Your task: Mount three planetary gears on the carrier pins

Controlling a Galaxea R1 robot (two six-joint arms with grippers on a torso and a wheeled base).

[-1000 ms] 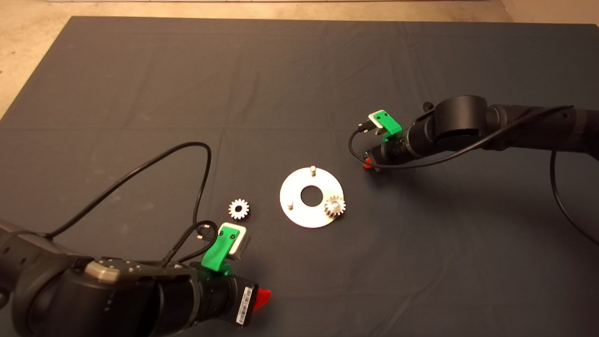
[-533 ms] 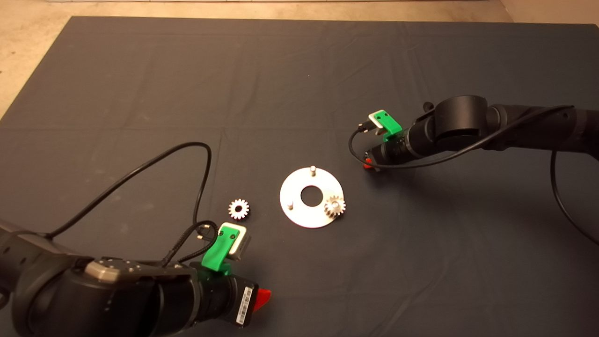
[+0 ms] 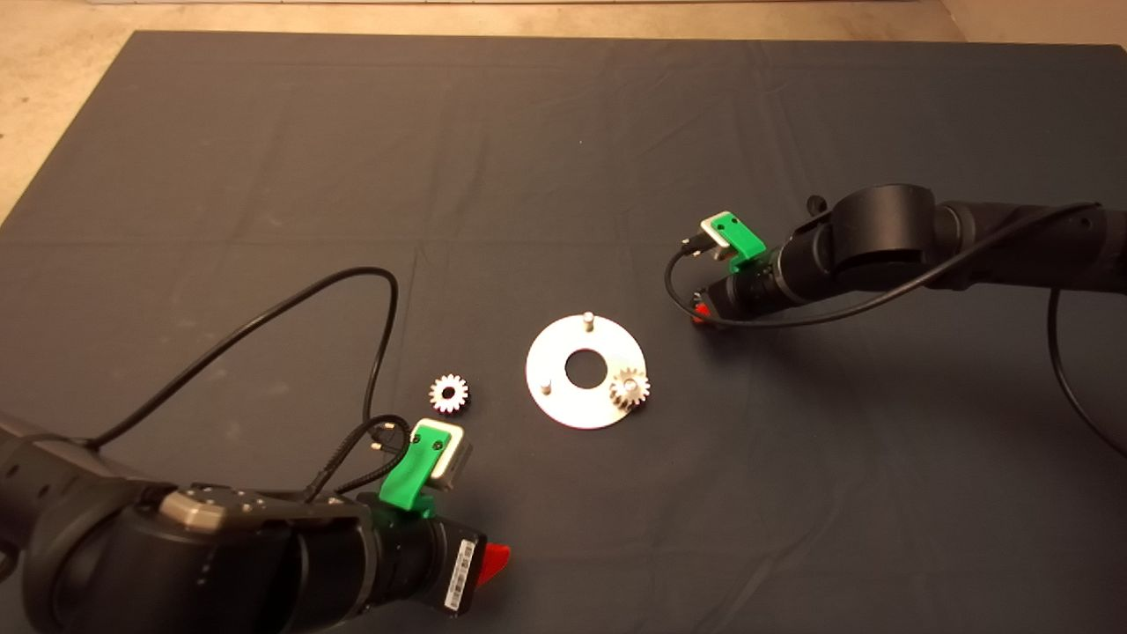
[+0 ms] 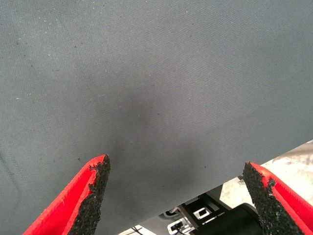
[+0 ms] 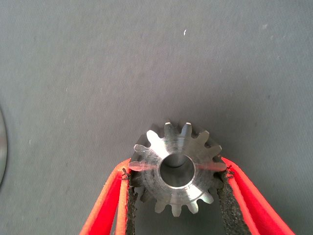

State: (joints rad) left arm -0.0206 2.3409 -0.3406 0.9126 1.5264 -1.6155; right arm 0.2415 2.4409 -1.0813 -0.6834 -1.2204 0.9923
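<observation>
Position mattered most here: the right pincer (image 5: pixel 176 196) sat closed on a small silvery toothed metal gear (image 5: pixel 177 168), gripped by opposite teeth, its dark bore facing the wrist camera. In the head view this pincer (image 3: pixel 702 310) hovered over the dark mat, just beyond the far right of the flat shiny metal disc with a central hole (image 3: pixel 553 405). The nearest bare pin was the short silver stud at the disc's far edge (image 3: pixel 587 319), lying toward the robot's left from the held gear. A second gear (image 3: pixel 630 387) already sat on the disc; another stud (image 3: pixel 546 385) stood bare. The third gear (image 3: pixel 449 393) lay flat, bore upward, left of the disc. The left pincer (image 4: pixel 176 191) waited wide open, empty, nearer that gear.
</observation>
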